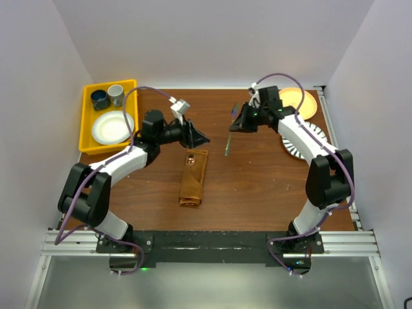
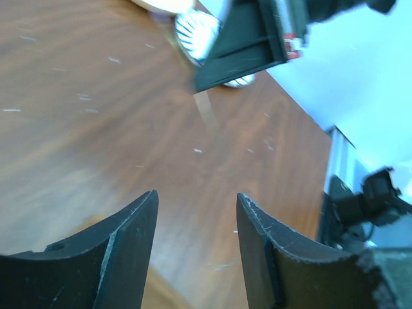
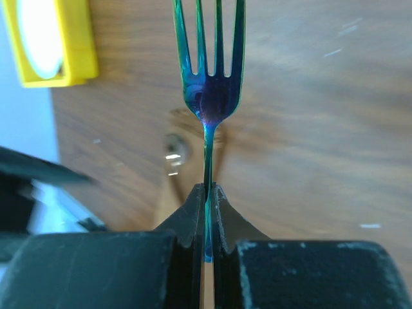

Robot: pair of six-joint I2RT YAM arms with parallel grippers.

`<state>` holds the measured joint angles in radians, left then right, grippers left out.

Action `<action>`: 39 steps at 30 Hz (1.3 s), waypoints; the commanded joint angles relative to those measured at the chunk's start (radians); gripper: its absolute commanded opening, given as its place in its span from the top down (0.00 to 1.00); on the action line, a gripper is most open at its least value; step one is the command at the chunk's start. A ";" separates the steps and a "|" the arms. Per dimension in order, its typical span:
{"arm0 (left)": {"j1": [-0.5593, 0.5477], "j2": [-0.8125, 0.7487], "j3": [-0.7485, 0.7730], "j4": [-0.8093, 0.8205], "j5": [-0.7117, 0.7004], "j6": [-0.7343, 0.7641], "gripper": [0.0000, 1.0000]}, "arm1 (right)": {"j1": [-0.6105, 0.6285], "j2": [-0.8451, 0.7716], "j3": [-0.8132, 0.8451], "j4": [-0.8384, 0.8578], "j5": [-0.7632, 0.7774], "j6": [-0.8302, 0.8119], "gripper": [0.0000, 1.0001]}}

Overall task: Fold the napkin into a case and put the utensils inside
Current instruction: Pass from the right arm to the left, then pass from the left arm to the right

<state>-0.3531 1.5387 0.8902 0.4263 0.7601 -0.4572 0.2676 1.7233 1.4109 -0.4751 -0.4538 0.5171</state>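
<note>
Top view. Found napkin already folded into a narrow case lying mid-table, with a shiny utensil tip showing at its far end. Noted left gripper just beyond that end, part open and empty. Noted right gripper just to the right, pinching a fork. Recorded yellow tray far left and plates far right, all well apart from the case, with bare wood between.

Left wrist view. Confirmed fingers apart, nothing between, only table below.

Right wrist view. Confirmed jaws shut flat on the fork's thin handle, tines pointing away. Case blurred beyond.

Judged likely faults: pivot or slip of the slim handle in so narrow a pinch; tines snagging the cloth edge and dragging or unfolding the case; contact between the two grippers once crowded at the same opening.
</note>
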 commanded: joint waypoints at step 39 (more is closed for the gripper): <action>-0.087 0.135 -0.287 1.003 0.205 -0.744 1.00 | 0.084 -0.096 -0.012 0.389 -0.288 -0.151 0.16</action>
<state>-0.4503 1.6592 0.6224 1.0485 0.8879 -1.0142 0.3443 1.6966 1.4311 -0.2707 -0.5987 0.4191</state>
